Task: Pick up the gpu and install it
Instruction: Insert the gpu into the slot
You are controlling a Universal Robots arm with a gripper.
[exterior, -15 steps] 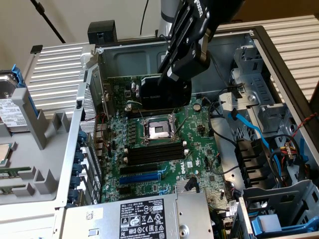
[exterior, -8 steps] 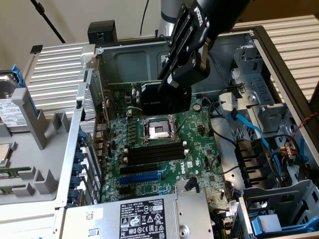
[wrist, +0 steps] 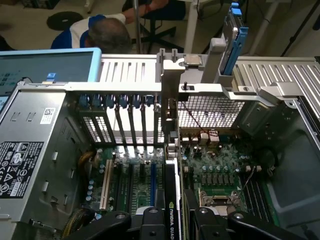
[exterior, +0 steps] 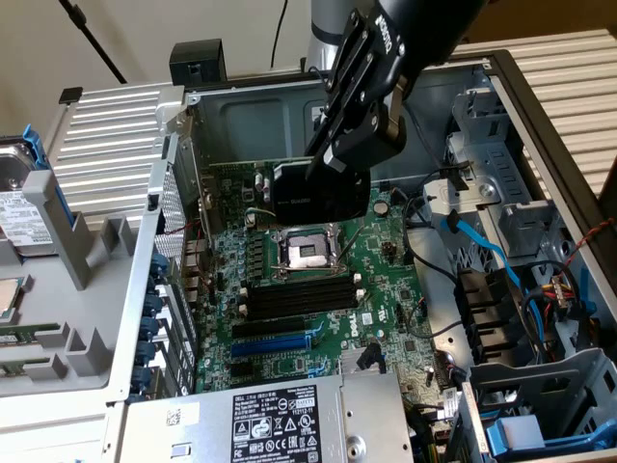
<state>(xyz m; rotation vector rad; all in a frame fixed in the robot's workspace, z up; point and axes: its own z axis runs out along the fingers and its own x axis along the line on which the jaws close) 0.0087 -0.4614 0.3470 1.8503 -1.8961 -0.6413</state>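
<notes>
In the exterior view the gripper (exterior: 339,162) reaches into the open computer case (exterior: 540,116) from about 1 o'clock and is clenched on the gpu (exterior: 318,193), one finger against each broad face. The gpu hangs directly under the fingertips, black cooler facing the camera, over the green motherboard (exterior: 386,260). It sits at 12 o'clock of the CPU socket (exterior: 307,253), its lower edge just overlapping the socket's far rim. Whether it touches the board cannot be told.

The black memory slots (exterior: 294,294) lie at 6 o'clock of the socket, with a blue slot (exterior: 275,342) further along the same line. The power supply (exterior: 289,424) with its white-printed label fills the 6 o'clock edge of the scene. A blue cable (exterior: 482,246) runs at 3 o'clock of the socket.

In the wrist view the gpu (wrist: 171,185) shows edge-on between the two fingers of the gripper (wrist: 174,216), with printed lettering along its edge. Its silver end bracket (wrist: 168,115) stands close against the row of rear slot covers (wrist: 130,125). Beyond the case a person (wrist: 107,32) bends over.
</notes>
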